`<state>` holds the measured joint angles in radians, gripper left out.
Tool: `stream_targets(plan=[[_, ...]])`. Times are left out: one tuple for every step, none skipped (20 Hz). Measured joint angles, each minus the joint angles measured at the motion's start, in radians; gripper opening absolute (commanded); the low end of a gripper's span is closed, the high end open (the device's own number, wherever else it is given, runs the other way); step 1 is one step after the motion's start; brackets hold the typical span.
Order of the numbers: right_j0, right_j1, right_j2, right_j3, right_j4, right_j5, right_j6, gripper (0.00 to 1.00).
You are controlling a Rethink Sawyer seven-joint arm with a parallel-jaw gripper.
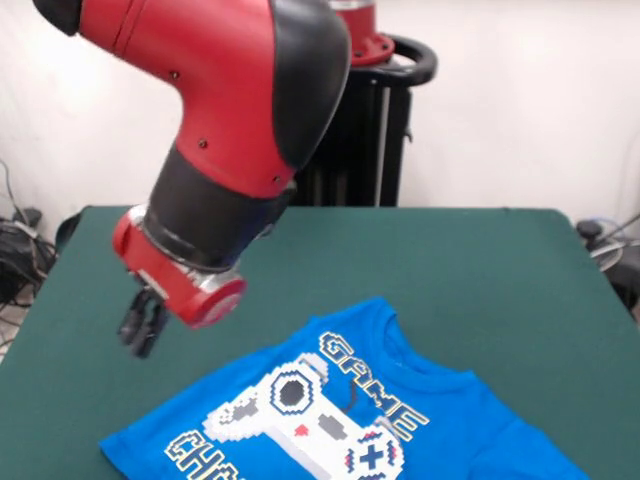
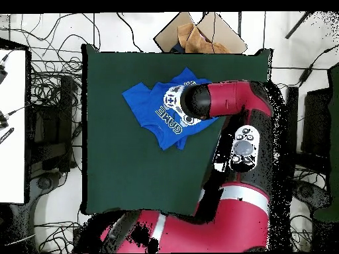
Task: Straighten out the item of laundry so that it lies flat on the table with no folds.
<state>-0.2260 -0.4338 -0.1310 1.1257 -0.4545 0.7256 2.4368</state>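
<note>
Blue T-shirt (image 1: 340, 420) spread on the green table (image 1: 480, 280), toward the camera-side edge in the front view, running off the bottom of that picture. White-grey game-controller print and "GAME" lettering face up; second word cut off at the lower border. One sleeve points toward the table's middle, with a soft ridge of cloth near the collar end, so not fully flat.

Gripper (image 1: 143, 322) hangs to the left of the shirt in the front view, just beyond its left corner, above bare felt and apart from the cloth. Dark fingers (image 1: 150, 325) close together, pointing down; whether a gap remains between them cannot be told. Nothing visibly held, nothing touched.

In the overhead view, shirt (image 2: 153, 109) sits near the table's top edge (image 2: 179, 53), partly hidden under the red arm (image 2: 228, 99); gripper itself hidden there by the arm. Broad stretch of open green felt below and left of the shirt in that view; little margin between shirt and the top edge. Cardboard box (image 2: 198, 36) just past that edge, cables on the floor around.
</note>
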Motion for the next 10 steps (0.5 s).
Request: stream_targets(plan=[[-0.012, -0.013, 0.023, 0.016, 0.023, 0.006, 0.000, 0.00], [-0.032, -0.029, 0.054, 0.042, 0.052, 0.009, 0.000, 0.00], [-0.048, -0.040, 0.079, 0.064, 0.073, 0.010, 0.000, 0.00], [-0.053, -0.043, 0.088, 0.072, 0.080, 0.010, 0.000, 0.00], [-0.072, -0.054, 0.116, 0.099, 0.100, 0.010, 0.000, 0.00], [-0.086, -0.060, 0.136, 0.119, 0.111, 0.009, 0.000, 0.00], [-0.093, -0.062, 0.146, 0.130, 0.116, 0.010, 0.000, 0.00], [-0.108, -0.066, 0.169, 0.155, 0.125, 0.010, 0.000, 0.00], [-0.116, -0.067, 0.180, 0.169, 0.126, 0.010, 0.000, 0.00], [-0.125, -0.067, 0.196, 0.188, 0.127, 0.010, 0.000, 0.00]])
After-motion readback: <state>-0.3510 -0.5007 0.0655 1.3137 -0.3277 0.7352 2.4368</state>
